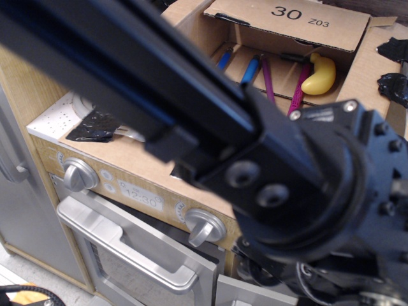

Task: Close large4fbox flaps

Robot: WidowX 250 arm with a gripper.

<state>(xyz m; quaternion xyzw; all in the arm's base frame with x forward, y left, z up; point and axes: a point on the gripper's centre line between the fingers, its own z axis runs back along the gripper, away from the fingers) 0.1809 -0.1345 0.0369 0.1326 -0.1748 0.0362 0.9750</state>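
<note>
The large4fbox (191, 19) stands open on the toy stove top. Its far flap (287, 22), printed "30 Z03", leans back. The right flap (373, 70) lies outward with black tape (395, 86) on it. The near flap (131, 152) hangs toward me over the stove front, with black tape (92, 125) and a fork tip showing. The left flap is hidden behind my black arm (280, 185), which crosses the view from top left to bottom right. Inside the box lie blue and purple sticks and a yellow toy (319, 75). My gripper's fingers do not show.
The toy stove front has two silver knobs (80, 173) (204, 226), a "12:30" display (140, 191) and an oven door handle (127, 255). A wooden panel (19, 95) and a grey door (13, 191) stand at the left.
</note>
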